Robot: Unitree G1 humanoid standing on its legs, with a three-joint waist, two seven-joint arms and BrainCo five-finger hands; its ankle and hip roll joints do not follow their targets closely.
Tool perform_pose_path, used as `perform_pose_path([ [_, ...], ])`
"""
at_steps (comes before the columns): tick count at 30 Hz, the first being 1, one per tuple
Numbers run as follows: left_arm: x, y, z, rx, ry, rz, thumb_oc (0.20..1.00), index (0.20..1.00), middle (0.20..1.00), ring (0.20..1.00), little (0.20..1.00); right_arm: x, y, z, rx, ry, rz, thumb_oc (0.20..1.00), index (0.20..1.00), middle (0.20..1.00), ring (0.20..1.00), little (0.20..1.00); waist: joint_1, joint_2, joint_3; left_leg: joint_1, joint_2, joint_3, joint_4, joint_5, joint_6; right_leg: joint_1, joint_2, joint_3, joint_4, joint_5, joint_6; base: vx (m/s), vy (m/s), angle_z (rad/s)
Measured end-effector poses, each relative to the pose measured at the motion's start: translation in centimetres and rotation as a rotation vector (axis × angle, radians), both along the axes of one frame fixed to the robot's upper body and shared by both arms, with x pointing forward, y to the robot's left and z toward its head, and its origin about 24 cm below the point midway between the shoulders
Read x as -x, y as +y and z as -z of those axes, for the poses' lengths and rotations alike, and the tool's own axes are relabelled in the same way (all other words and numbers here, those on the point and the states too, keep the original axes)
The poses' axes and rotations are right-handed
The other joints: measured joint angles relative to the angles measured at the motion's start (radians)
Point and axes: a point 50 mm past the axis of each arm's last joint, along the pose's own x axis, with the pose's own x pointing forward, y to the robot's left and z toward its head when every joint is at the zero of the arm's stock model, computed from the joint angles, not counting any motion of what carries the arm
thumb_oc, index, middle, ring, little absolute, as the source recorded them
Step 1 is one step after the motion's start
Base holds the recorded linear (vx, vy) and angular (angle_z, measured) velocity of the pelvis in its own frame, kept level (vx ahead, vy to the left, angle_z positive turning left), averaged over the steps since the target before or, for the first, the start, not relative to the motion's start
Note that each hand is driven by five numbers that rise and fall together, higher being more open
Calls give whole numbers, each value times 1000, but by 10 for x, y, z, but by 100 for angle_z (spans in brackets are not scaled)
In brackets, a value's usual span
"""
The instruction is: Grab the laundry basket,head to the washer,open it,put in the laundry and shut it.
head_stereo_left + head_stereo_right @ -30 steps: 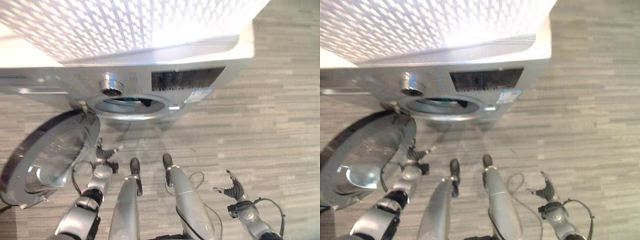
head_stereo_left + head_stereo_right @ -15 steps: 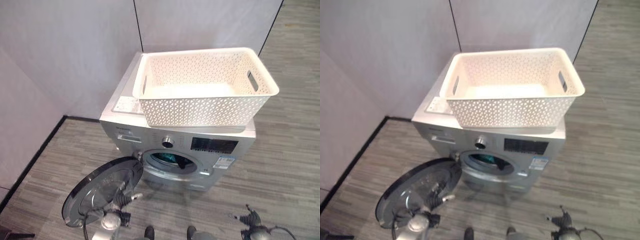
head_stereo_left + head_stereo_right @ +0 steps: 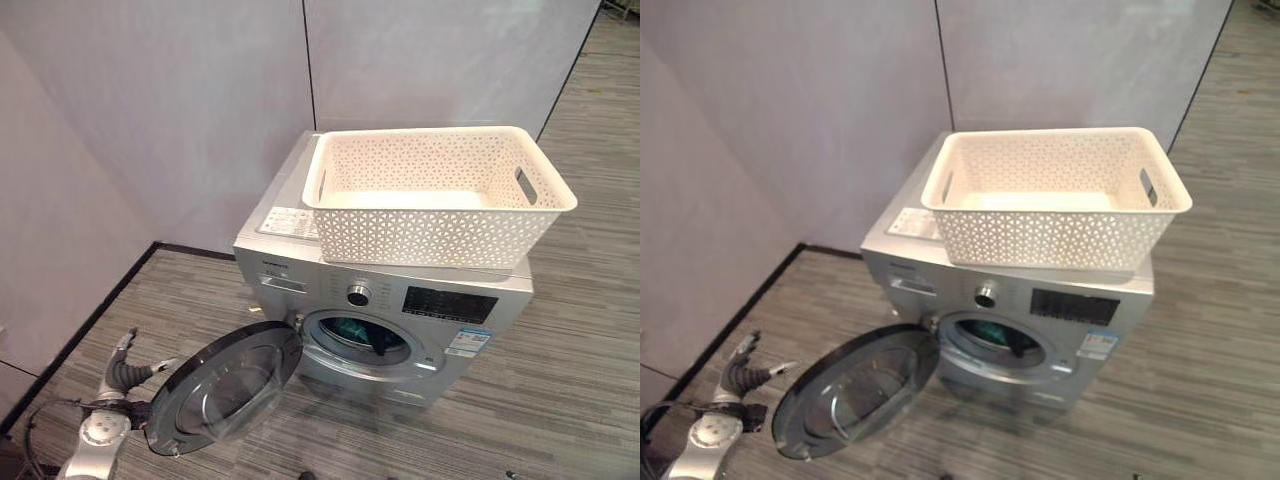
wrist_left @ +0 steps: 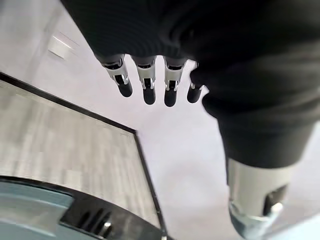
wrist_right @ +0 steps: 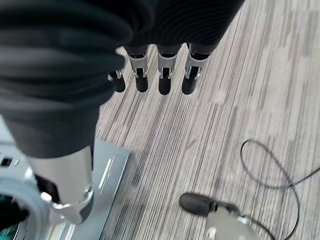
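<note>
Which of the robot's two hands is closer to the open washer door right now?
The left hand: it hangs open beside the outer edge of the swung-out washer door. The right hand, also open, hangs over bare floor instead.

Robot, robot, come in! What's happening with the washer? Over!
Left hand open beside open washer door. Right hand open, empty. Laundry in drum; empty basket on top.

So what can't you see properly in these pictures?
- How many clothes are in the washer: through the opening only a dark and teal bit shows; the drum's rim hides the rest.
- The basket floor near the front: its own front wall hides it in the eye views.
- What the print on the control panel says: too small.
- The door past the left hand: the left wrist view's edge cuts it off.
</note>
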Motion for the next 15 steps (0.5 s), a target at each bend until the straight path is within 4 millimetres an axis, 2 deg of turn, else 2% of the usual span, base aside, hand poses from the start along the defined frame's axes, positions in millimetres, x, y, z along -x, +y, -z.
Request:
perform_pose_path([
  [1, -1, 7, 2, -9, 28, -30, 1000, 1000, 1000, 1000, 1000, -3, 0, 0, -4, -5, -2, 1000, 1000, 1000, 1000, 1000, -3, -8, 4, -10, 0, 1, 0, 3, -1, -11, 1, 3, 1, 4, 0, -42, 31, -11],
  [5, 5, 28, 5, -39, 98, -135, 1000, 1000, 1000, 1000, 1000, -28, 2, -3, -11, -65, -22, 1000, 1000, 1000, 1000, 1000, -17, -77, 46, -45, 2, 30, 0, 10, -3, -60, 10, 36, 2, 24, 0, -42, 28, -25],
  [6, 3, 30, 4, -40, 102, -153, 1000, 1000, 1000, 1000, 1000, -36, 4, -5, -15, -85, -34, 1000, 1000, 1000, 1000, 1000, -15, -106, 63, -58, 3, 45, 0, 14, -2, -79, 6, 49, 2, 31, 0, -11, 34, -20],
  [8, -1, 28, 5, -47, 113, -141, 1000, 1000, 1000, 1000, 1000, -38, 5, -4, -22, -93, -32, 1000, 1000, 1000, 1000, 1000, -18, -139, 81, -61, 0, 52, 0, 15, -1, -86, 10, 56, 2, 42, -1, -8, 41, -16],
  [9, -2, 27, 6, -49, 120, -130, 1000, 1000, 1000, 1000, 1000, -36, 6, -4, -27, -92, -24, 1000, 1000, 1000, 1000, 1000, -20, -142, 87, -62, 1, 52, 0, 15, -1, -86, 8, 57, 2, 42, -1, -3, 50, -6],
  [10, -2, 25, 8, -46, 125, -126, 1000, 1000, 1000, 1000, 1000, -33, 7, -3, -29, -82, -21, 1000, 1000, 1000, 1000, 1000, -23, -159, 85, -60, 0, 54, 0, 13, 0, -85, 7, 57, 3, 42, -1, -3, 50, -1],
  [12, -2, 28, 9, -48, 136, -156, 1000, 1000, 1000, 1000, 1000, -32, 7, -3, -30, -84, -18, 1000, 1000, 1000, 1000, 1000, -23, -166, 96, -59, -3, 53, 0, 12, 2, -85, 7, 57, 5, 40, 1, 14, 74, 0],
  [15, -1, 24, 13, -39, 142, -156, 1000, 1000, 1000, 1000, 1000, -29, 7, -1, -31, -71, -10, 1000, 1000, 1000, 1000, 1000, -20, -162, 110, -59, -5, 54, 0, 9, 6, -87, -1, 59, 9, 37, 7, 19, 59, -1],
])
